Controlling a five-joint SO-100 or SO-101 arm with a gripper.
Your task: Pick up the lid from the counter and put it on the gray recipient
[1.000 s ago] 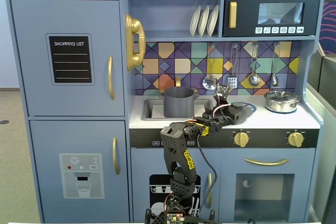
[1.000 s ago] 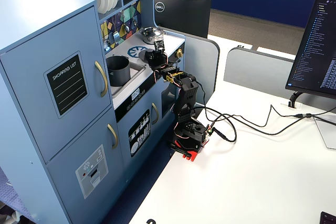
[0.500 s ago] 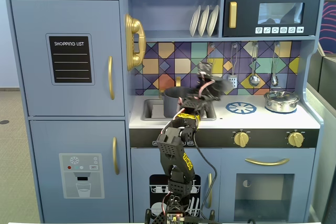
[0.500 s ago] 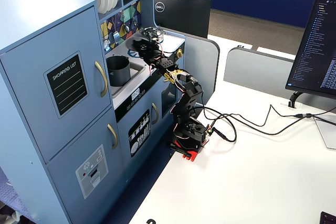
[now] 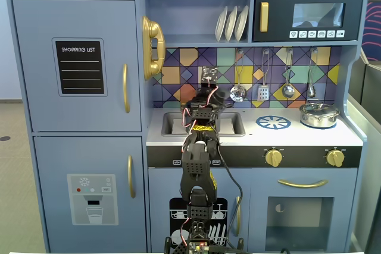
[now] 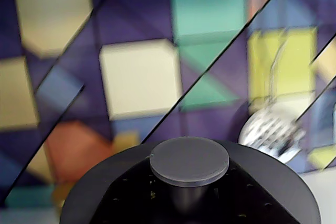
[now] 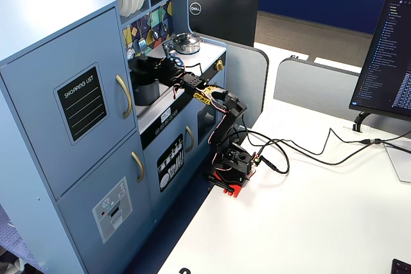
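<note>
One lid (image 6: 190,159) carried, seemingly pinched by fingers out of sight; needs centring over pot (image 7: 145,88), lowering level before release.

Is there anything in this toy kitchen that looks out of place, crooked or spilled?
Nothing stands out. The plates stand neatly on the shelf, the utensils hang straight, and the silver pot sits upright with its cover on. The dark lid appears level in the wrist view.

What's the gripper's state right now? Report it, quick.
Gripper: cannot be told; its fingertips are hidden, though the dark-gray lid sits right below the wrist camera.
</note>
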